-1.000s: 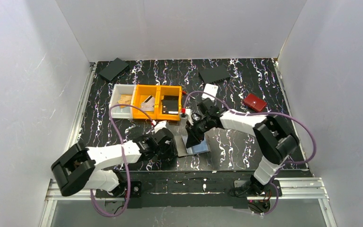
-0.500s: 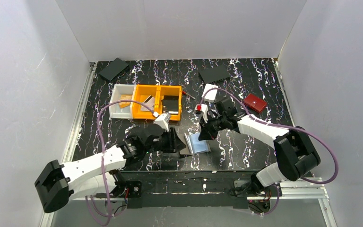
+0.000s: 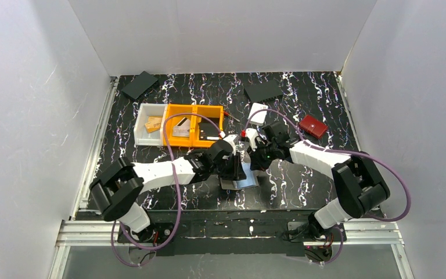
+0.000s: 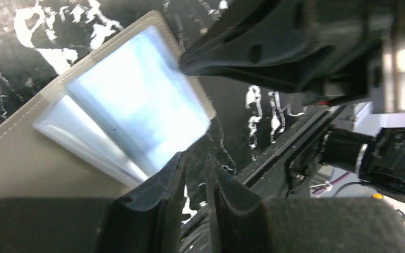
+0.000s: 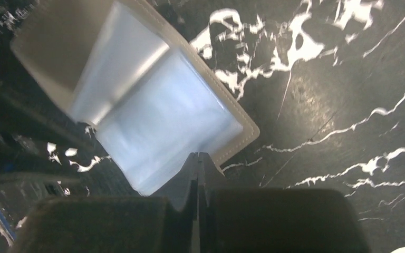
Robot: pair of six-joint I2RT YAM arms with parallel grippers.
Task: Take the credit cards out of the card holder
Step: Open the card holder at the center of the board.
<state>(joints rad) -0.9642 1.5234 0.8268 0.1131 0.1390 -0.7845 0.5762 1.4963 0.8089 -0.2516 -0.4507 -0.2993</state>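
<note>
The card holder (image 3: pixel 247 182) lies unfolded on the black marbled table, taupe and partly pale blue inside. Layered pale blue sheets (image 4: pixel 137 100) (image 5: pixel 158 121) cover one inner face; the other is mostly bare taupe; I cannot tell the credit cards from the sleeves. My left gripper (image 3: pixel 234 170) (image 4: pixel 196 157) hangs low over the holder's corner, its jaws a narrow gap apart with only table showing between them. My right gripper (image 3: pixel 255 161) (image 5: pixel 198 154) is shut, its joined tips at the holder's stitched edge, nothing visible between them.
Behind the holder stand two orange bins (image 3: pixel 194 125) and a white bin (image 3: pixel 150 127) with small items. A red wallet (image 3: pixel 313 125) and a small white case (image 3: pixel 259 113) lie at the right rear. Flat black pieces (image 3: pixel 140 85) (image 3: pixel 263 91) lie at the back.
My left arm has swung right until its gripper is over the card holder, and its jaws have narrowed. My right gripper has closed fully, backed off the holder to its far edge.
</note>
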